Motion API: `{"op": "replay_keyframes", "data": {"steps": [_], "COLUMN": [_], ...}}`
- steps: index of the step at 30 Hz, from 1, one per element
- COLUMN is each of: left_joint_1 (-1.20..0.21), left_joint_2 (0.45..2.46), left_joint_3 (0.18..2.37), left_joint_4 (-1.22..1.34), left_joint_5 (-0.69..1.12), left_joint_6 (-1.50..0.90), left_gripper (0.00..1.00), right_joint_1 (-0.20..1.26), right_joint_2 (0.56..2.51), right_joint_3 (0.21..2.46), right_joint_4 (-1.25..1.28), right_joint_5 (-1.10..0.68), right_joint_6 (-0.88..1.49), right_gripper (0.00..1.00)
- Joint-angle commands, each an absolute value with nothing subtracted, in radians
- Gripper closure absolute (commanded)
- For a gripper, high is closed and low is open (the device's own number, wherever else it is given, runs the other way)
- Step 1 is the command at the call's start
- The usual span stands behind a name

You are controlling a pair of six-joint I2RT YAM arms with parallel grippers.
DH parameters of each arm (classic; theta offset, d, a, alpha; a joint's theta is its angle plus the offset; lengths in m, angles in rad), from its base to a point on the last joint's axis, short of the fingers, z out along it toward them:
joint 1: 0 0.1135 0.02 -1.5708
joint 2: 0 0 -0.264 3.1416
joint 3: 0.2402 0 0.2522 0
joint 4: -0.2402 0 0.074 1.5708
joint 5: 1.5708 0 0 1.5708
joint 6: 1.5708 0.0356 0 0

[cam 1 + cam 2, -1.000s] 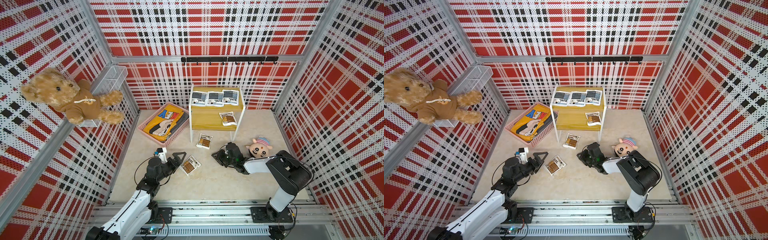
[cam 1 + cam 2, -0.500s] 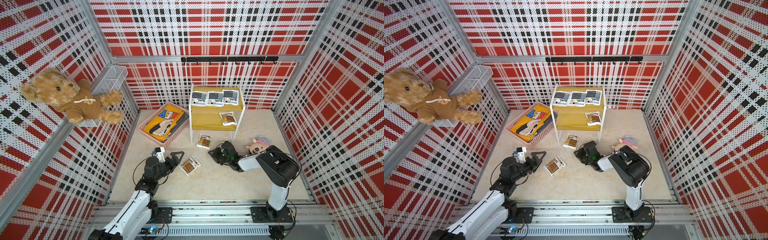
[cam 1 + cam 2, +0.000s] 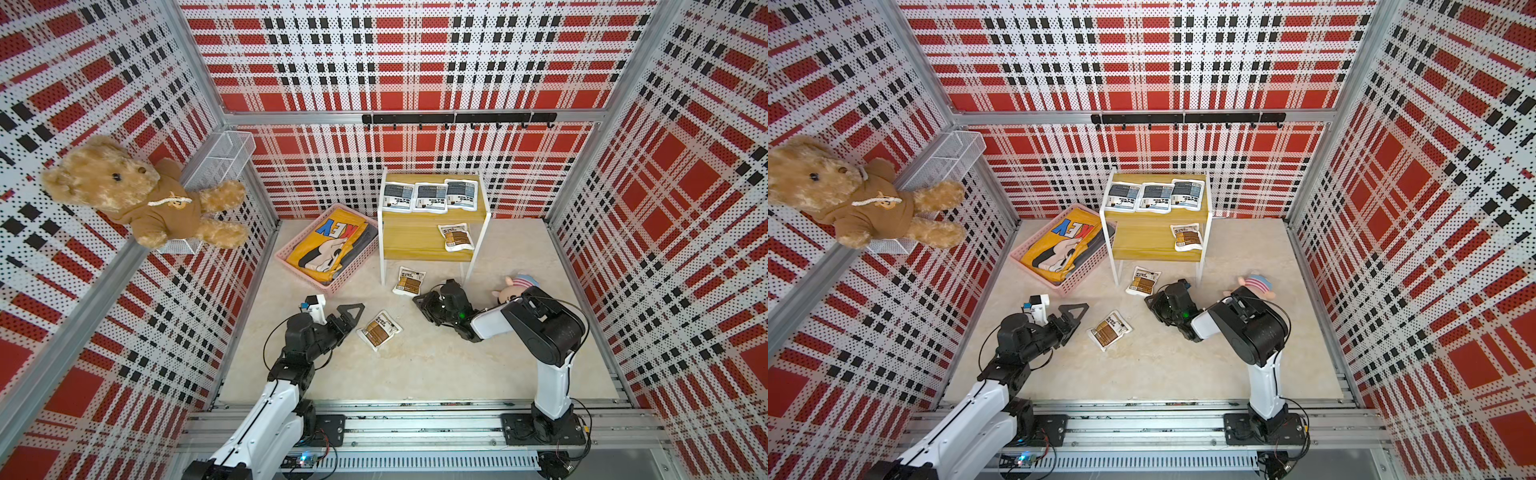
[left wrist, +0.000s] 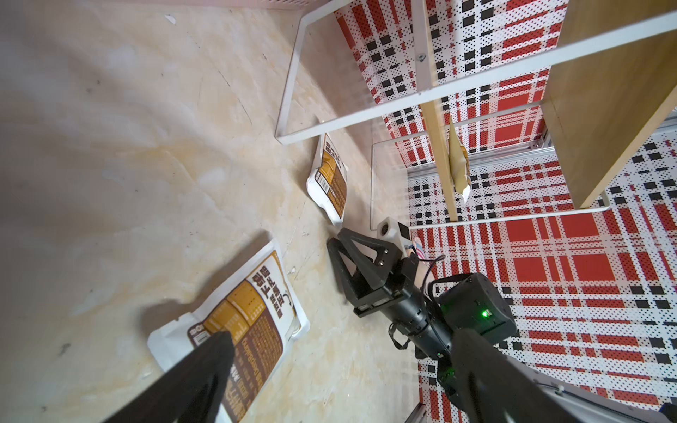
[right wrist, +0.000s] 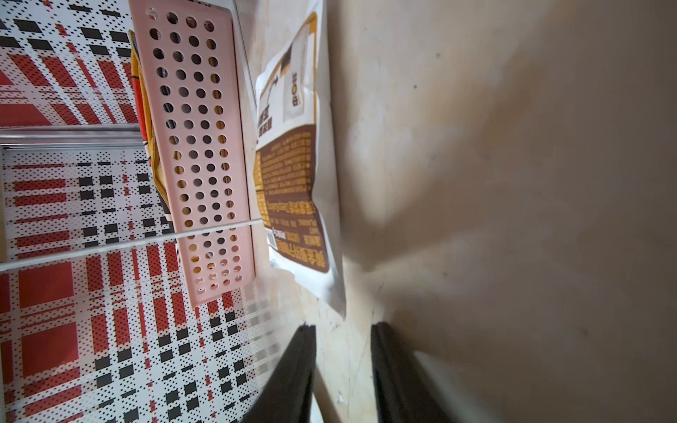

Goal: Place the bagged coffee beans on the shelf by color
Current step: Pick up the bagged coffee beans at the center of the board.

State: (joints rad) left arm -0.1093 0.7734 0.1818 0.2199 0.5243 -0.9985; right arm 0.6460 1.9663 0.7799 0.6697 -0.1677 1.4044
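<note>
I see the left end effector (image 3: pixel 355 318) spread wide beside a brown pouch (image 3: pixel 379 329); the right end effector (image 5: pixel 343 331) is slightly parted, empty, near a second pouch (image 5: pixel 297 164).

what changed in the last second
The right pincer edged toward the brown pouch in front of the shelf, and its arm swung across the pig plush. It gripped nothing. The left pincer barely moved; the other pouches and the shelf stayed put.
</note>
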Motion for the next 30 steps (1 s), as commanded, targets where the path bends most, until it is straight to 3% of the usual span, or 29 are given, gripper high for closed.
{"op": "replay_keyframes", "data": {"steps": [1,15,30], "left_joint_1": [-0.092,-0.081,-0.080], "left_joint_2": [0.771,0.788,0.780], "left_joint_3": [0.164,0.157,0.155], "left_joint_4": [0.204,0.217,0.219], "left_joint_5": [0.553,0.564,0.564], "left_joint_6": [-0.968,-0.965,-0.968], "left_gripper": [0.01,0.01,0.01], "right_joint_1": [0.643,0.631,0.631], "right_joint_2": [2.011,2.059,1.973], "right_joint_3": [0.791,0.813,0.783], "right_joint_4": [0.647,0.689,0.649], "right_joint_5": [-0.144,-0.104,-0.096], "right_joint_6": [1.414,1.446,1.377], "right_gripper": [0.66,0.70,1.00]}}
